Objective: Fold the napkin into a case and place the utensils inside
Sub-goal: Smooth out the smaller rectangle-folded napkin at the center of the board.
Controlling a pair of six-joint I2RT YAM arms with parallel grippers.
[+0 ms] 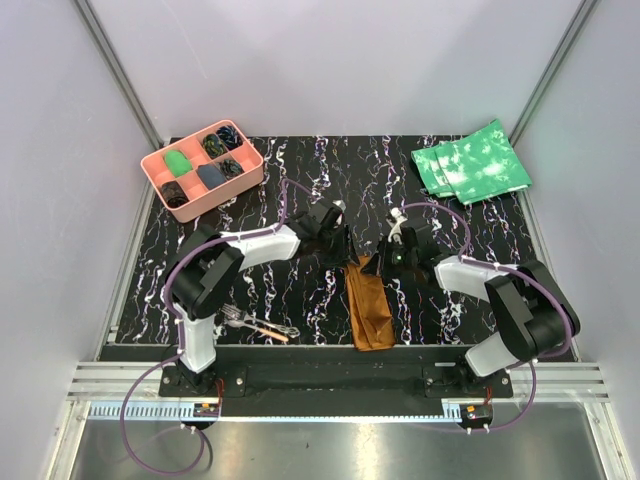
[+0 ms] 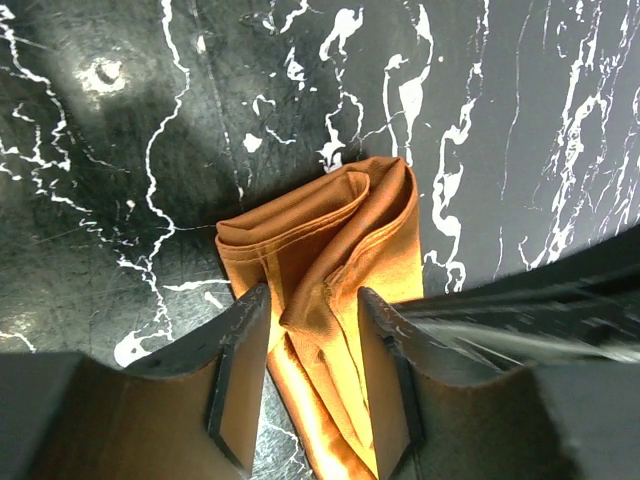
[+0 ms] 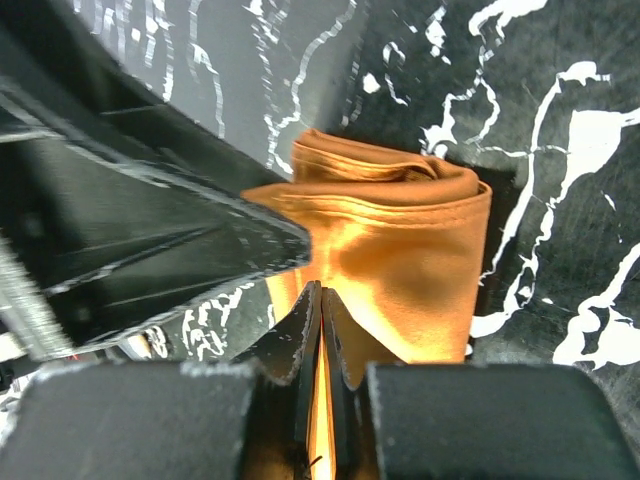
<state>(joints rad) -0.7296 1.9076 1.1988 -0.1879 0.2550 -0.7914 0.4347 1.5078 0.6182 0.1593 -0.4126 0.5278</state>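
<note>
Napkin (image 1: 368,305) lies folded into a narrow rust-brown strip on the marbled tabletop (image 1: 300,290). Its long axis runs from the near edge straight away from the arm bases. Both tools sit side by side at the napkin's far end. The right tool (image 3: 320,295) is clenched on a thin edge of the napkin, and a sliver of cloth shows between its closed jaws. The left tool (image 2: 315,310) stands astride a raised ridge of the layers, jaws partly apart with cloth filling the gap. Whether it pinches or merely brackets that ridge cannot be told. The utensils (image 1: 258,325) lie well left of the napkin, level with its near end, so the left arm is the closer one to them. The layered far end looks like the mouth, so loading probably means sliding the utensils in along that long axis.
</note>
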